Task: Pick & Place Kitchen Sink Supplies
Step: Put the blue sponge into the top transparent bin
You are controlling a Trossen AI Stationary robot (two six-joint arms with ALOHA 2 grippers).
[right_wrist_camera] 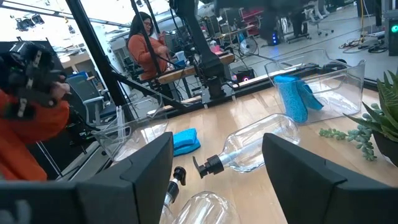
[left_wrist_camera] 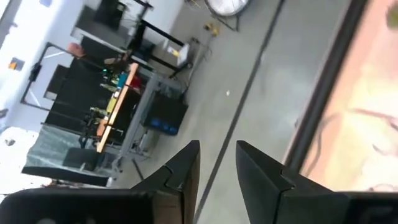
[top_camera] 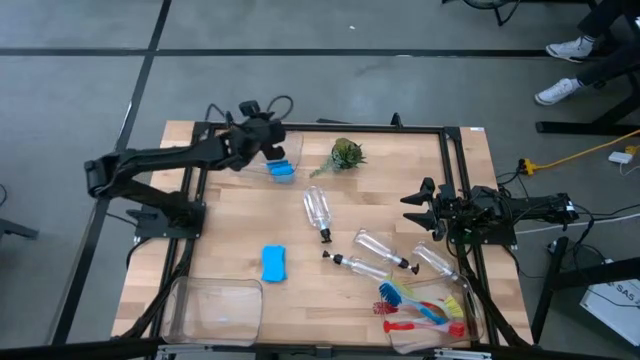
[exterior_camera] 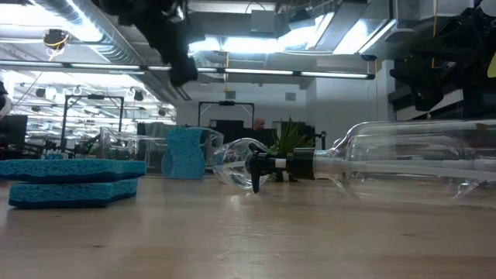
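Lying between bottles (top_camera: 318,209) and far bin (top_camera: 283,160): a plant (top_camera: 346,155).

The left gripper (top_camera: 272,140) hangs above a clear bin (top_camera: 283,158) holding a blue sponge (top_camera: 283,171); four bottles (top_camera: 318,210) lie right of it, brushes (top_camera: 420,310) beyond.

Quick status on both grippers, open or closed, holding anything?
Left gripper: open only narrowly, empty, up over the table's far edge.
Right gripper: open wide, empty, at the table's right side.

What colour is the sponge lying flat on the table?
Blue; the sponge shows best in the high view.
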